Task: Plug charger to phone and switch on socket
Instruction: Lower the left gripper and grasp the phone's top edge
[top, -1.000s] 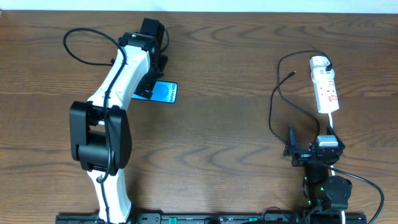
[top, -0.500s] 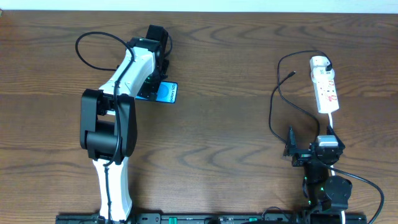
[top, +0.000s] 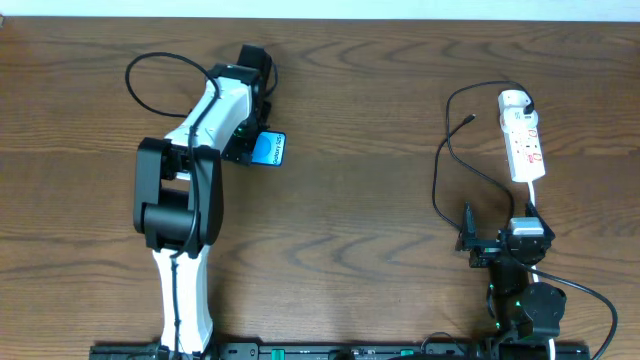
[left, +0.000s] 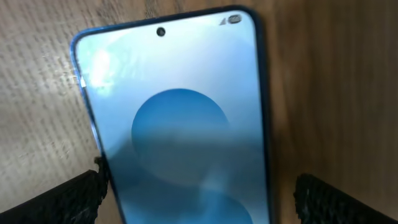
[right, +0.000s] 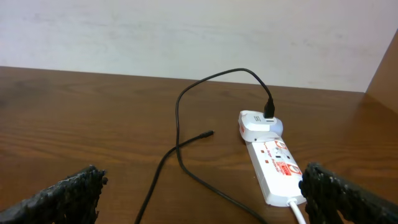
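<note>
The phone (top: 270, 150) lies flat on the table at the left, blue screen up; in the left wrist view the phone (left: 177, 118) fills most of the frame. My left gripper (left: 199, 199) is open with a finger on each side of the phone, just above it. The charger cable (top: 445, 150) loops at the right, its free plug (right: 205, 134) lying loose on the wood. Its other end sits in the white adapter (right: 256, 124) on the socket strip (top: 524, 140), which also shows in the right wrist view (right: 277, 165). My right gripper (right: 202, 196) is open and empty, near the front edge.
The strip's thick white cord (top: 530, 195) runs toward the right arm's base. The left arm (top: 190, 160) stretches across the left of the table with its black cable looped behind. A pale wall (right: 186, 31) stands beyond the table's far edge.
The left arm has shifted slightly right and down over the phone, covering more of it. The right arm, cable and strip have not moved.
</note>
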